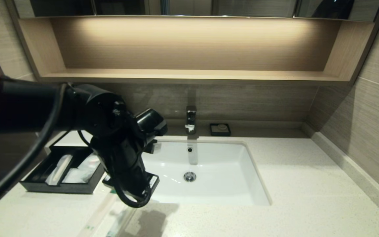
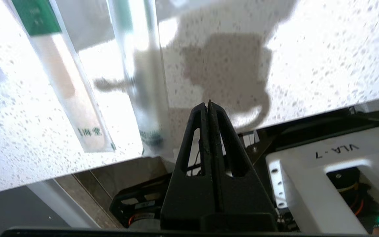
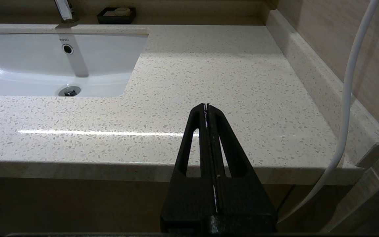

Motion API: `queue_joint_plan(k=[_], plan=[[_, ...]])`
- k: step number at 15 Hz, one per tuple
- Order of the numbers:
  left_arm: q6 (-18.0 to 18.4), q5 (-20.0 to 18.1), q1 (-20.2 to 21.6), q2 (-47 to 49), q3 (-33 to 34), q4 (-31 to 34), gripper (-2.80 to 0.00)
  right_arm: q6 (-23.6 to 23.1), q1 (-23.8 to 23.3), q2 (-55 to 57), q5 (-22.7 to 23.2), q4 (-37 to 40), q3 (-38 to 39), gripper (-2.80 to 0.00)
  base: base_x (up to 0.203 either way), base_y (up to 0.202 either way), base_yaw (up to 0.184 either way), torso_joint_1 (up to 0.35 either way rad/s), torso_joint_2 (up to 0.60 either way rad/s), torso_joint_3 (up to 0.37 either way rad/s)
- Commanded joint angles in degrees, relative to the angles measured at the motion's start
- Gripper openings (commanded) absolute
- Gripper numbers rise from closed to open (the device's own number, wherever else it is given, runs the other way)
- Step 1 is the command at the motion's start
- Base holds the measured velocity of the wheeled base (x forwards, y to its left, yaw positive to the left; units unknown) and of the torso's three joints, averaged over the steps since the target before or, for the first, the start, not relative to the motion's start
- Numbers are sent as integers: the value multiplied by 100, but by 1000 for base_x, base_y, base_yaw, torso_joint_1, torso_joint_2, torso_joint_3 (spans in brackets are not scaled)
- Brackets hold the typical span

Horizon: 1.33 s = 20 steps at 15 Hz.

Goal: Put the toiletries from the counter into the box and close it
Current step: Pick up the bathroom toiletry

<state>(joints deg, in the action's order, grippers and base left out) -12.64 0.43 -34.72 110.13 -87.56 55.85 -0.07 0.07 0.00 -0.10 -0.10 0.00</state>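
The left pincer (image 2: 209,104) is hovering over the tabletop (image 1: 308,184) near its front edge. Two wrapped toiletries (image 2: 74,98) are lying side by side on the tabletop just beside its tip. The box (image 1: 59,171) is sitting behind and left of it, the sink (image 1: 209,171) behind and right.

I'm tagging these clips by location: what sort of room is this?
Most likely a hotel-style bathroom vanity: a white sink with a chrome faucet set in a speckled counter, a soap dish behind it, and wrapped toiletries nearby.
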Motion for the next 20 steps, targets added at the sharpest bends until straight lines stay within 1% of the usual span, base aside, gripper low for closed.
queue_joint_plan(k=[1, 4, 7, 8, 12, 14, 17, 20], plan=[[-4, 3, 85, 406, -443, 31, -280, -1, 1, -8, 1, 1, 7, -280, 0, 0, 0, 0, 0, 0], [20, 25, 352, 788, -853, 40, -280, -1, 1, -2, 1, 1, 9, -280, 0, 0, 0, 0, 0, 0], [316, 241, 597, 1004, -920, -39, -280, -1, 1, -9, 1, 1, 0, -280, 0, 0, 0, 0, 0, 0], [353, 255, 654, 1072, -1013, -53, -280, -1, 1, 0, 1, 1, 9, -280, 0, 0, 0, 0, 0, 0], [410, 256, 748, 1177, -1226, -56, -280, -1, 1, -6, 1, 1, 4, -280, 0, 0, 0, 0, 0, 0], [551, 263, 761, 1211, -1214, -48, -280, -1, 1, -5, 1, -2, 5, -280, 0, 0, 0, 0, 0, 0], [686, 259, 952, 1273, -1230, -60, -280, -1, 1, -1, 1, 1, 9, -280, 0, 0, 0, 0, 0, 0], [702, 247, 994, 1313, -1255, -164, -280, -1, 1, 0, 1, -5, 3, -280, 0, 0, 0, 0, 0, 0]])
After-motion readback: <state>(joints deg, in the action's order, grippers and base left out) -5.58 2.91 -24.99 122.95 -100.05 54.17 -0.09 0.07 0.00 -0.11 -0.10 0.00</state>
